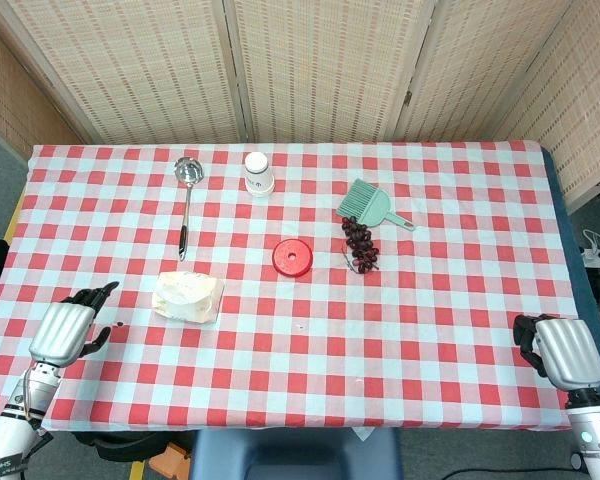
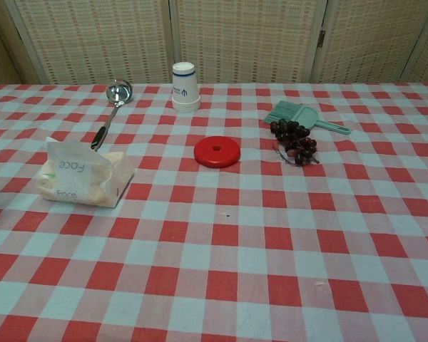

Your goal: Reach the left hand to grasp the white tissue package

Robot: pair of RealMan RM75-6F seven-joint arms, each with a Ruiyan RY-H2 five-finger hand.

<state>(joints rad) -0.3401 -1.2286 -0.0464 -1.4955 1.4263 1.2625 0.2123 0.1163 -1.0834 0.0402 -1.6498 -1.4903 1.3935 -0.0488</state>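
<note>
The reach had hardly begun. The tissue pack (image 1: 188, 296) lay near the bench's (image 1: 400, 330) left edge. The left robot hand (image 1: 72, 325) sat by that edge, empty, fingers apart. Next it likely needed to move right over the pack.

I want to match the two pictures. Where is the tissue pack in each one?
Head view: tissue pack lies left of centre, near the left robot hand.
Chest view: tissue pack lies at the left.
Shared landmark: the ladle just behind it.
</note>
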